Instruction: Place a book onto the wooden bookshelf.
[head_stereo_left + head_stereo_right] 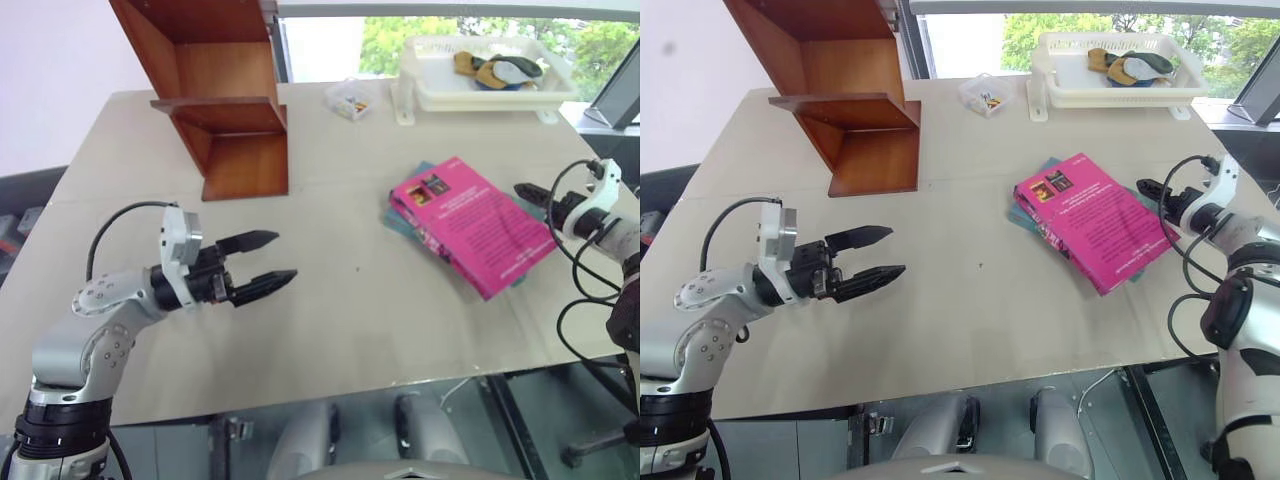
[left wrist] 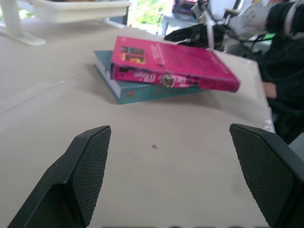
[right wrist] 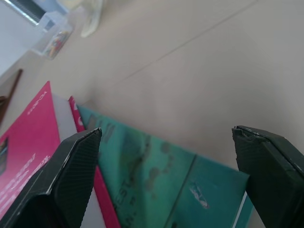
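Spanning the whole scene, the beige table carries every item. Wooden bookshelf: reddish-brown, slanted side panels and 1 horizontal shelf board, standing at 11 o'clock from the table's middle. White tray: at 1 o'clock on the far edge, with small objects inside it. Book: bright pink, cover up, lying at 3 o'clock, resting askew on a thinner teal book whose corners show beneath it; well apart from the bookshelf. Left gripper: at 8 o'clock above the table, its 2 black fingers spread wide, holding nothing, pointing towards the books. Right gripper: at 3 o'clock, just beside the pink book's outer edge; in the right wrist view its fingers stand wide apart over the teal cover, gripping nothing. Small clear box: between shelf and tray, at 12 o'clock.
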You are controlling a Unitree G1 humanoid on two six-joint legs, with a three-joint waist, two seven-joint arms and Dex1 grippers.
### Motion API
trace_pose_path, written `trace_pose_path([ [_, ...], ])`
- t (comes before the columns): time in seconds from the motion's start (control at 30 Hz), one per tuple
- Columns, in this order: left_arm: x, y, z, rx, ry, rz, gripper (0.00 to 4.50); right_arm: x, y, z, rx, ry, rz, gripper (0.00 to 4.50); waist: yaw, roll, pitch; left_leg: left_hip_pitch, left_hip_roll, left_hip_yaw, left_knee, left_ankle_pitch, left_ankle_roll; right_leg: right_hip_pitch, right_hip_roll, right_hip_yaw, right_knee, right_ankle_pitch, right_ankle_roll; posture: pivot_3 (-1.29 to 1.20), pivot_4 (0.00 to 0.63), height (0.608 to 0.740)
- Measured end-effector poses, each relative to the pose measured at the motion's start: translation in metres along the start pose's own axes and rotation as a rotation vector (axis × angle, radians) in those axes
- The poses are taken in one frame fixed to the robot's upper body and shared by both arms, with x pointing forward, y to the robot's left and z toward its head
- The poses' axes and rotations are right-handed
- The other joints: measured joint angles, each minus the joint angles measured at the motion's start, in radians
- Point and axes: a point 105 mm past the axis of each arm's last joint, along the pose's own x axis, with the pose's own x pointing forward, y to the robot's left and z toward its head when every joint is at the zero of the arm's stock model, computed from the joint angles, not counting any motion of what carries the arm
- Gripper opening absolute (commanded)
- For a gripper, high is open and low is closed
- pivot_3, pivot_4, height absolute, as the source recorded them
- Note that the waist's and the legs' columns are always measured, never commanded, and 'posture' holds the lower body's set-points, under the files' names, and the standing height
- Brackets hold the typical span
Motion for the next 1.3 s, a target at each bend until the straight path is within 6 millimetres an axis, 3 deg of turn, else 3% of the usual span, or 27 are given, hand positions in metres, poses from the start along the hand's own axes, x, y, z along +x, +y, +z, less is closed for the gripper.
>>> trace_pose_path([
  [0.3,0.001,0.006,-0.005,0.023,0.030,0.023,4.38,0.002,0.007,-0.011,0.160,0.042,0.036,4.50,-0.011,0.000,0.000,0.000,0.000,0.000,0.000,0.000,0.000,0.000,0.000,0.000,0.000,0.000,0.000,0.00,0.150,0.740],
  [0.5,0.001,0.007,-0.006,0.034,0.036,0.033,4.38,0.007,0.035,-0.013,0.232,0.077,0.173,4.50,-0.014,0.000,0.000,0.000,0.001,-0.001,-0.001,0.000,0.000,0.000,0.001,0.000,0.001,0.000,0.000,0.00,0.150,0.740],
  [0.63,0.002,0.007,-0.008,0.034,0.041,0.036,4.38,0.002,0.049,-0.035,0.249,0.140,0.256,4.50,-0.007,0.000,0.000,-0.001,0.001,-0.002,-0.001,0.000,0.000,-0.001,0.000,-0.002,0.001,0.000,0.000,0.00,0.150,0.740],
  [0.77,0.004,0.009,-0.005,0.040,0.035,0.034,4.38,-0.010,0.062,-0.068,0.307,0.195,0.298,4.50,-0.002,0.000,0.000,-0.001,0.000,-0.003,-0.001,0.000,0.000,-0.001,-0.001,-0.002,0.002,0.000,0.000,0.00,0.150,0.740],
  [0.9,0.006,0.011,-0.008,0.034,0.044,0.030,4.38,-0.021,0.077,-0.082,0.342,0.197,0.320,4.50,-0.002,0.001,0.000,0.000,0.000,-0.002,-0.001,0.000,0.000,-0.002,-0.002,-0.001,0.004,0.000,0.000,0.00,0.150,0.740],
  [1.13,0.010,0.009,-0.010,-0.084,0.011,0.027,4.38,-0.036,0.085,-0.074,0.274,0.121,0.319,4.50,-0.002,0.001,0.000,0.000,0.000,-0.003,-0.001,0.000,0.000,-0.002,-0.002,-0.002,0.004,0.000,0.000,0.00,0.150,0.740],
  [1.23,0.012,0.010,-0.025,-0.234,0.027,0.072,4.38,-0.065,0.083,-0.052,0.081,-0.001,0.371,4.50,0.009,0.001,0.000,-0.001,-0.001,-0.003,-0.001,0.000,0.000,-0.001,-0.001,-0.002,0.002,0.000,0.001,0.00,0.150,0.740],
  [1.3,0.014,0.009,-0.032,-0.285,0.046,0.088,4.38,-0.076,0.079,-0.050,-0.028,-0.011,0.366,4.50,0.012,0.001,0.000,-0.001,-0.001,-0.003,-0.001,0.000,0.001,-0.001,-0.001,-0.003,0.002,0.000,0.001,0.00,0.150,0.740],
])
